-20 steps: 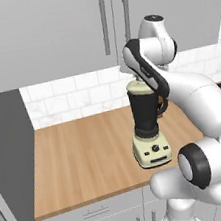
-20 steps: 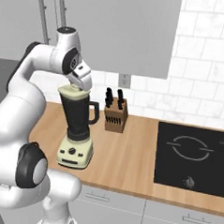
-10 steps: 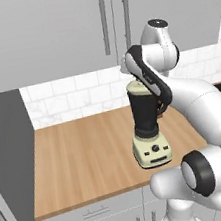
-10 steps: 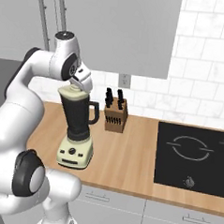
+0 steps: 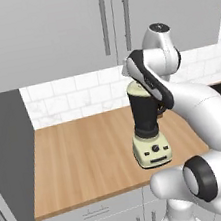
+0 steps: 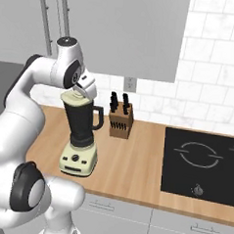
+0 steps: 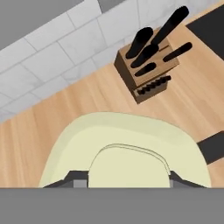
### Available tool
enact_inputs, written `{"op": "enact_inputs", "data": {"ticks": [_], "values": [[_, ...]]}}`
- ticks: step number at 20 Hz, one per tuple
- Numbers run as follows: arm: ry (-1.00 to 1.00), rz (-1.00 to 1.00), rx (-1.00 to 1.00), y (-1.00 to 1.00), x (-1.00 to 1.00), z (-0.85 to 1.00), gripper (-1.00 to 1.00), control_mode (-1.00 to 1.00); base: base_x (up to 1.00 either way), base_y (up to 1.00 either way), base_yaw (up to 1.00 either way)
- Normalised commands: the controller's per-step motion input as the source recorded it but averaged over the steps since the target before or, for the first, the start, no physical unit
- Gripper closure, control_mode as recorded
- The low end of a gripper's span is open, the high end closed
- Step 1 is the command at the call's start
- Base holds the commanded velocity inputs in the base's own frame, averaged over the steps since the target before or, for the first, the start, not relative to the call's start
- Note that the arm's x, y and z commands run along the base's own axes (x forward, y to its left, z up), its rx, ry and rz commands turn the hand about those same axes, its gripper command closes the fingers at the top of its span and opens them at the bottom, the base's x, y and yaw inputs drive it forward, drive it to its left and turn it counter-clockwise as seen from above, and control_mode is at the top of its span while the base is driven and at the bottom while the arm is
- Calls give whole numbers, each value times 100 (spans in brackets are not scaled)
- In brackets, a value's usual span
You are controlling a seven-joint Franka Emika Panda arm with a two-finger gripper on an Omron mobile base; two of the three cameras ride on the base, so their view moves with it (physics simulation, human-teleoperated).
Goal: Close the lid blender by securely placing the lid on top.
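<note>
Two dark fingertips of mine peek up at the bottom of the hand view, one on either side of the raised centre of the lid, so my gripper looks to be pinching the lid by its middle, though the tips are cut off low in that view and I cannot see the contact itself. The lid is pale cream and spreads wide beneath my hand, right at the mouth of the blender. From the right base view my gripper sits directly on top of the black jar, with the cream disc showing as a thin band at the rim; the left base view shows the same band across the top of the blender, my hand close over it. I judge this to be the seating step: the lid is on or just at the rim, and whether it lies fully flat I cannot tell. The next move, as I read it, calls for a short straight press down to settle it level, then letting go and lifting clear without dragging it askew. Beyond the jar, a knife block stands near the tiled wall on the wooden counter, and a black cooktop lies well apart to the side.
</note>
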Motion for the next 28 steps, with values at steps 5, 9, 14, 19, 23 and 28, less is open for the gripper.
{"op": "enact_inputs", "data": {"ticks": [5,9,14,19,23,28], "values": [[0,0,0,0,-2,4,-100,-100,0,0,0],[-11,0,-4,0,-53,0,-100,-100,0,0,0],[-14,0,-11,12,-98,-1,-100,-100,0,0,0],[-5,0,-19,86,-100,-61,-100,-100,0,0,0],[0,0,-22,100,-100,-91,-100,-100,0,0,0],[1,0,-18,96,-87,-85,-100,-100,0,0,0]]}}
